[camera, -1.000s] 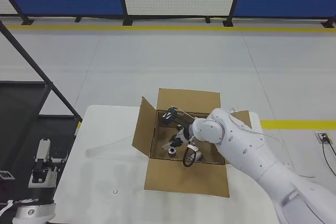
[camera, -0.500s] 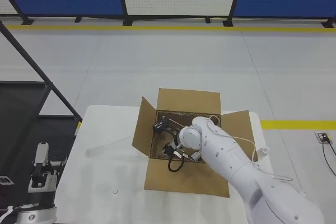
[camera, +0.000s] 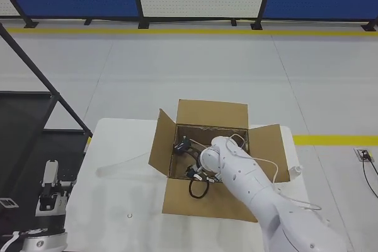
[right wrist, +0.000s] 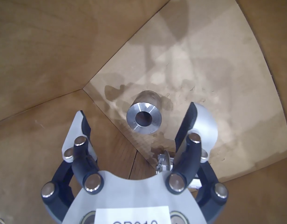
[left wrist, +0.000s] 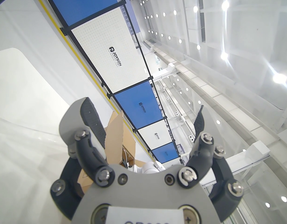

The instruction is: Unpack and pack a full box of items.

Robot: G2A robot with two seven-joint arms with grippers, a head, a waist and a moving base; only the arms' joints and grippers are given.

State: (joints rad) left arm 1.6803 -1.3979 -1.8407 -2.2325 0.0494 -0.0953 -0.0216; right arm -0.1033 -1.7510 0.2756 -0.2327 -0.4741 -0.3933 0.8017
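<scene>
The right hand [right wrist: 138, 114] hung open inside the cardboard box [camera: 211, 114] on the bench [camera: 120, 183], over a metal cylinder [right wrist: 144, 118] near a corner, apparently not touching it. The left hand [left wrist: 143, 106] was open too.

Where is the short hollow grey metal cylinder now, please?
In the right wrist view the cylinder rests inside the brown cardboard box, near a floor corner, ahead of the open right gripper.
</scene>
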